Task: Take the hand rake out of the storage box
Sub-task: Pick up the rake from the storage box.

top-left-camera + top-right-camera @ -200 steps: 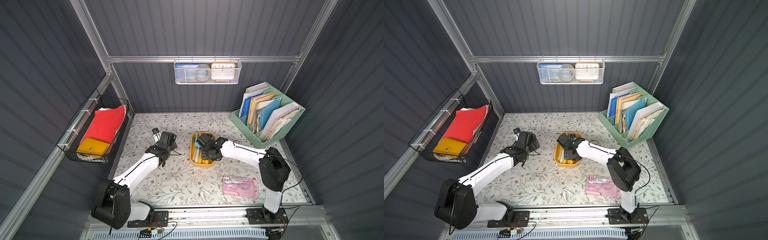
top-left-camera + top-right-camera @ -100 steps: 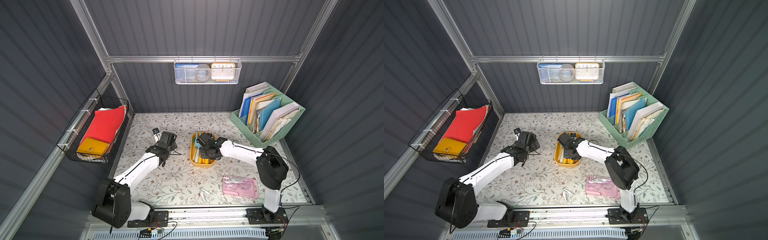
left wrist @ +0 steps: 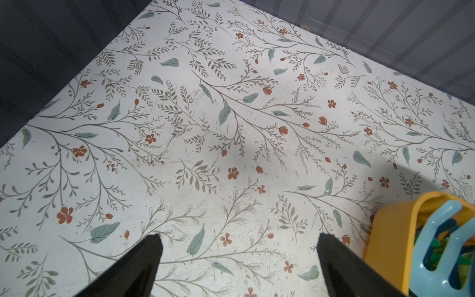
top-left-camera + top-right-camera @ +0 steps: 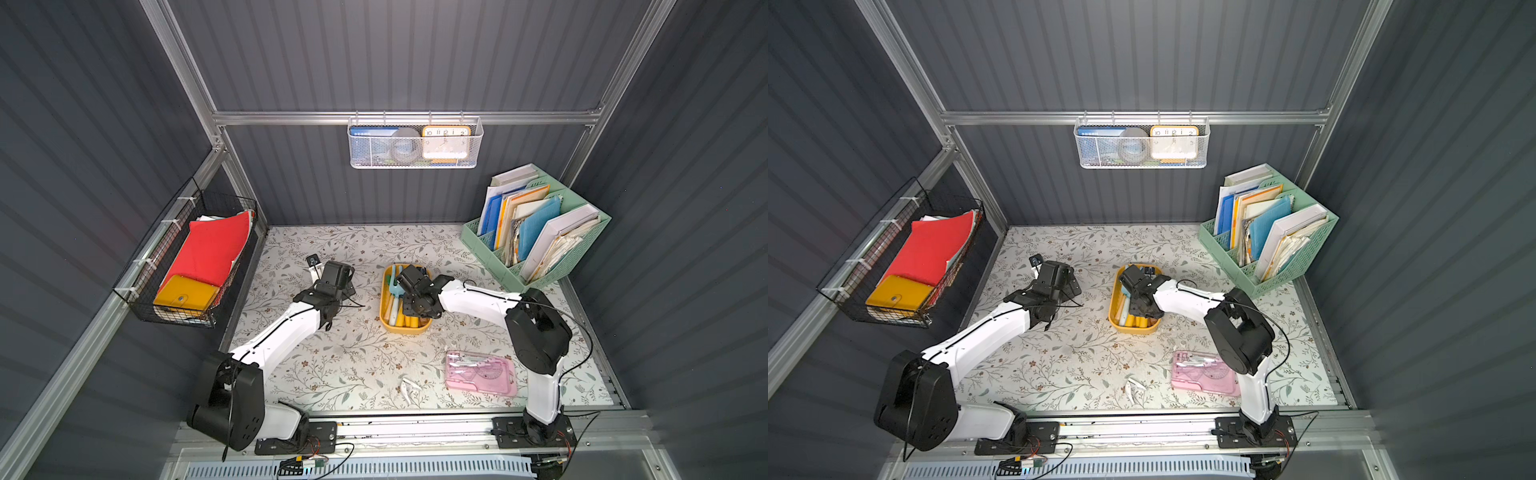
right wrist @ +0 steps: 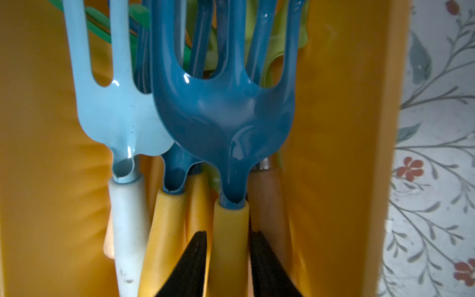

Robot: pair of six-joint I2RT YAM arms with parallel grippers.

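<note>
The rake (image 5: 223,120), with a dark blue head and a yellow handle, lay inside the box (image 4: 405,331) on top of the other tools. In both top views its head pointed toward 12 o'clock and its handle toward 6 o'clock. The right gripper (image 5: 228,237) was down in the box, and its two fingers stood against both sides of the yellow handle, close to the head, so I judged that it was gripping the rake. A light blue fork (image 5: 113,115) with a white handle lay just beside the rake, and a wooden handle (image 5: 267,195) touched it on the other side. The box stood near the middle of the table (image 4: 353,365). At 9 o'clock from the box the left gripper (image 3: 238,237) hung over bare table, jaws wide apart, with nothing between them. The pink case (image 4: 482,374) lay at 5 o'clock from the box and the green organizer (image 4: 478,243) at 2 o'clock. The step in hand seemed to be the grasp; the rake was not yet lifted. The next move called for a slow, straight lift, because the curved tines could catch the neighbouring tools, and then for carrying the rake over the rim to a free place on the table.
</note>
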